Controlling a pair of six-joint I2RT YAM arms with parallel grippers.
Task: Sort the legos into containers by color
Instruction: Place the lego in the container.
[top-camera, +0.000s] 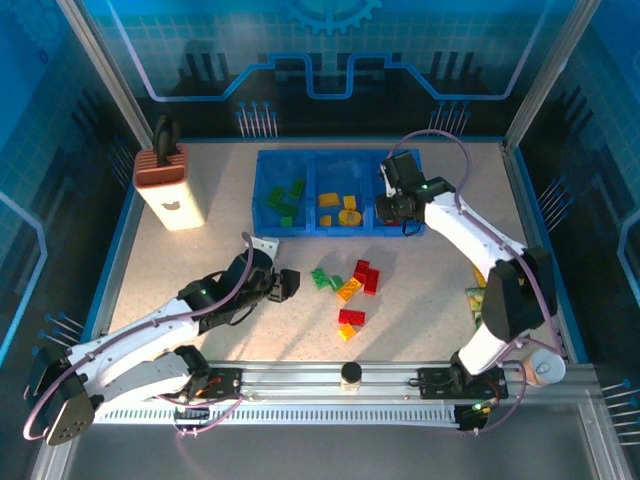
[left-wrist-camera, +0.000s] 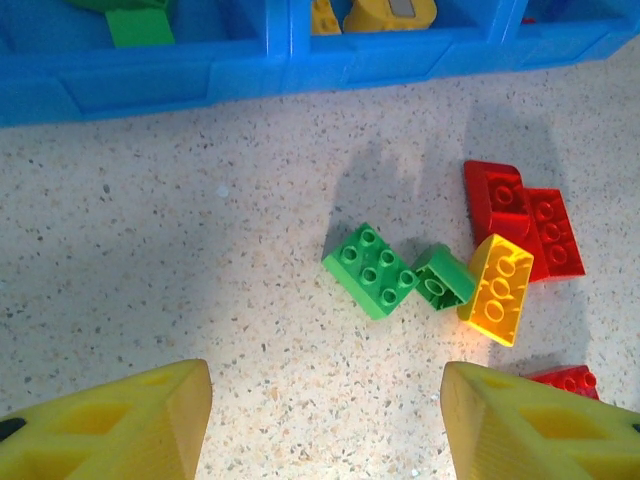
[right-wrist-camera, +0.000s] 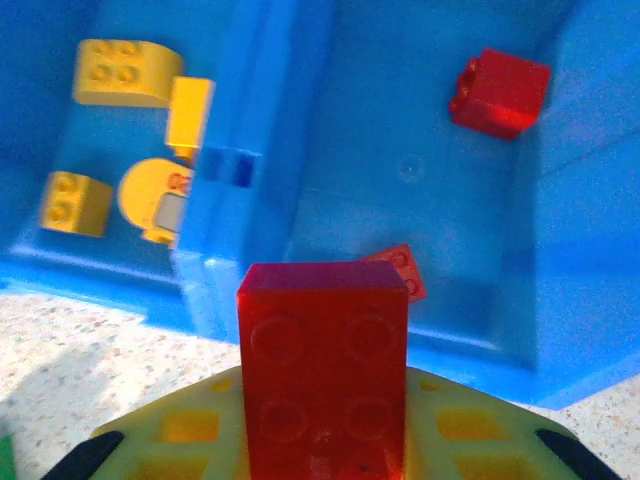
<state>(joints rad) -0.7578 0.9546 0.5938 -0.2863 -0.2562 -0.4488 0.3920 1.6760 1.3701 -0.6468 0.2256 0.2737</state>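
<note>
In the top view, right tool (top-camera: 400, 205) sits over the tray's (top-camera: 262, 192) right compartment; loose legos (top-camera: 350, 285) mid-worktop (top-camera: 200, 262). Left wrist: left tool (left-wrist-camera: 320, 400) spread, empty, facing green brick (left-wrist-camera: 370, 270). Right wrist: red brick (right-wrist-camera: 322, 370) pinched. Likely light, rigid, slick; take the flat sides.

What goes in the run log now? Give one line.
right gripper: shut on red plastic studded brick, at bright blue plastic tray's right compartment | left gripper: open, near green studded bricks on table | sorting: unfinished
</note>
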